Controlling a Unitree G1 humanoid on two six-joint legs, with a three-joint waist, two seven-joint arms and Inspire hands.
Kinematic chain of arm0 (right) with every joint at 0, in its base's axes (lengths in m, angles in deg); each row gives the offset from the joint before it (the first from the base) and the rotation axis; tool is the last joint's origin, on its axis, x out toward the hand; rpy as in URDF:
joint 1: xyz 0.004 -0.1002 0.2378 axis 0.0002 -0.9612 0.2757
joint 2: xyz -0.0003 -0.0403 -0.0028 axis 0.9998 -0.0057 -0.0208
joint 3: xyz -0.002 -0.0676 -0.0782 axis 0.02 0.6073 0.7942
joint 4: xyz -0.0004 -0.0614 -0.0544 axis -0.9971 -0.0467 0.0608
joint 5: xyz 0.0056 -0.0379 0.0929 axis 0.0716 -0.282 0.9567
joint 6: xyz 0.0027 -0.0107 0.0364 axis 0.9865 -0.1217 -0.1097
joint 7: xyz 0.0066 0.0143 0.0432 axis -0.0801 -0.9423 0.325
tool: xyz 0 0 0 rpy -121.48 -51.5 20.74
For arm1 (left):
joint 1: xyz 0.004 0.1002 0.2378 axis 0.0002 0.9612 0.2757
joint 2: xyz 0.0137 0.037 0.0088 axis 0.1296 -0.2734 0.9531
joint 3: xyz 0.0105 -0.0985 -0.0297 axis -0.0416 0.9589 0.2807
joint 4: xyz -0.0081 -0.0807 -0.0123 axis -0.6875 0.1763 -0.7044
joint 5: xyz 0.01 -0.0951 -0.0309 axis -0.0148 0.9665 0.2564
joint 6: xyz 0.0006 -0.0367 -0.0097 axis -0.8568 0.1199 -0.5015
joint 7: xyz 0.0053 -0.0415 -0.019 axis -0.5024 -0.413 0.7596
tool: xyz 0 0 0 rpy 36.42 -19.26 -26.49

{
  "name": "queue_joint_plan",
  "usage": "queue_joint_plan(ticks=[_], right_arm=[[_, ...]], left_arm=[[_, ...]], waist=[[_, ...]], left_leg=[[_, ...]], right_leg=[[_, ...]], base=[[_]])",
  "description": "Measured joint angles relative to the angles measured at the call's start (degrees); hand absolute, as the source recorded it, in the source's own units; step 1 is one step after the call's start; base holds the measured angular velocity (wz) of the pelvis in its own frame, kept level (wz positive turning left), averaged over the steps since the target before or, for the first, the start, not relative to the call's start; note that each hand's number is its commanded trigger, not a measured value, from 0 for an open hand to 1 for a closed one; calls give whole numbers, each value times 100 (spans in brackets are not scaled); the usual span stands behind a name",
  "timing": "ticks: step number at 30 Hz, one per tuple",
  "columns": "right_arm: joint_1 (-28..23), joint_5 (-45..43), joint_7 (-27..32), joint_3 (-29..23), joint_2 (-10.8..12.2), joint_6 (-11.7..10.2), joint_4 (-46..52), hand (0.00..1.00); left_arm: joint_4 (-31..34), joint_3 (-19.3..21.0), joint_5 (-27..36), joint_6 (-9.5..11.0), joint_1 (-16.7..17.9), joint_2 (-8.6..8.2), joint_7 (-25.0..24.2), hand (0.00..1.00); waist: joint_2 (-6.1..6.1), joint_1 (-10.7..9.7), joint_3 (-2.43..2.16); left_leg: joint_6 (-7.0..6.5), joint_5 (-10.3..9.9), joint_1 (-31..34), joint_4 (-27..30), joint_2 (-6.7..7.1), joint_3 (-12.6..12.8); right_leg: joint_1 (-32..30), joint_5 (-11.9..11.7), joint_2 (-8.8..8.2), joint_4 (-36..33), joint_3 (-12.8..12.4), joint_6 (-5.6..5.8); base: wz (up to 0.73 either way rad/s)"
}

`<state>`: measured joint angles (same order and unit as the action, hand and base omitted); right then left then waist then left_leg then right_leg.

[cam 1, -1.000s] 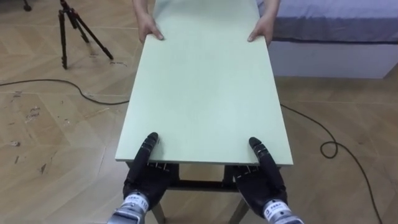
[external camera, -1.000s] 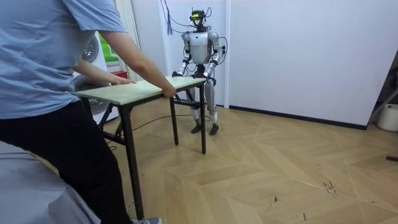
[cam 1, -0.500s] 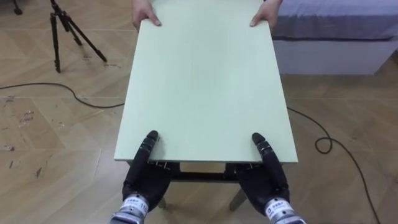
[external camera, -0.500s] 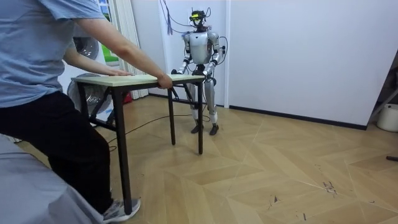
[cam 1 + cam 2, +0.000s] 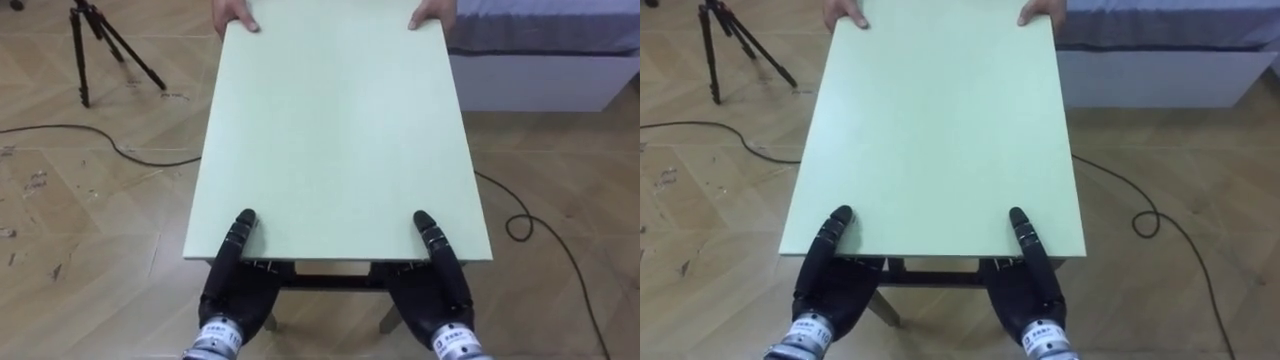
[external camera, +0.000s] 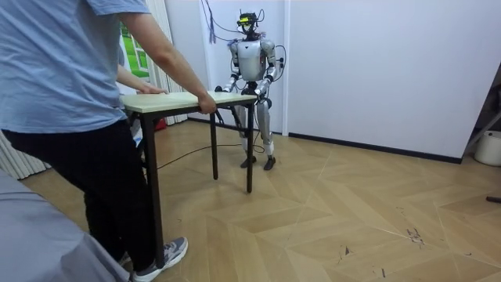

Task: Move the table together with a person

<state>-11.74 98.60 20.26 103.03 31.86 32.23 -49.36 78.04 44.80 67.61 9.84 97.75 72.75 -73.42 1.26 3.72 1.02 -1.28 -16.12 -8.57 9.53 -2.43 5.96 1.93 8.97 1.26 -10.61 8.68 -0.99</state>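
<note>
the table (image 5: 335,130), a pale green rectangular top on dark legs, fills the centre of the eye views and runs from the lower edge to the top of the frame. the left hand (image 5: 235,285) sits at the lower left of the frame, at the near left corner of the table. its thumb lies flat on the top surface and the rest of its fingers pass under the edge, so the board is clamped between them. the right hand (image 5: 437,290) sits at the lower right, at the near right corner, in the same grip: thumb on top, the other fingers under the board. at the top of the frame the person's hands (image 5: 232,15) hold the two far corners of the table. a tripod (image 5: 95,45) stands on the wooden floor (image 5: 90,230) in the upper left. a dark cable (image 5: 90,135) crosses the floor at mid left. a bed (image 5: 550,60) occupies the upper right, just beside the far right corner of the table. in the room view the robot stands upright at the far end of the table, near the white wall (image 6: 376,63). the person (image 6: 70,78), in a blue shirt and dark trousers, stands at the near end on the room view's left, with both arms reaching to the top.
</note>
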Motion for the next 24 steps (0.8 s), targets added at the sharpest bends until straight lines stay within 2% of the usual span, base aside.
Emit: queue_joint_plan(ticks=[10,18,24], right_arm=[[-416,-7,18,25,-40,-65,540,100],[-519,-6,175,83,-118,-77,772,100],[-759,4,174,228,-129,-167,946,100]], left_arm=[[489,-113,-117,44,350,19,51,100],[579,-179,-150,157,394,4,123,100],[762,-254,-189,272,596,81,120,100]], waist=[[-17,82,5],[-16,116,5],[-17,119,5]], left_leg=[[0,0,122,1,14,4],[0,0,249,48,15,0],[13,7,396,176,16,-15]], right_leg=[[-89,-1,-11,1,2,0],[-193,-1,-9,-12,14,0],[-321,-19,-6,-115,15,-31]], base=[[3],[0],[0]])
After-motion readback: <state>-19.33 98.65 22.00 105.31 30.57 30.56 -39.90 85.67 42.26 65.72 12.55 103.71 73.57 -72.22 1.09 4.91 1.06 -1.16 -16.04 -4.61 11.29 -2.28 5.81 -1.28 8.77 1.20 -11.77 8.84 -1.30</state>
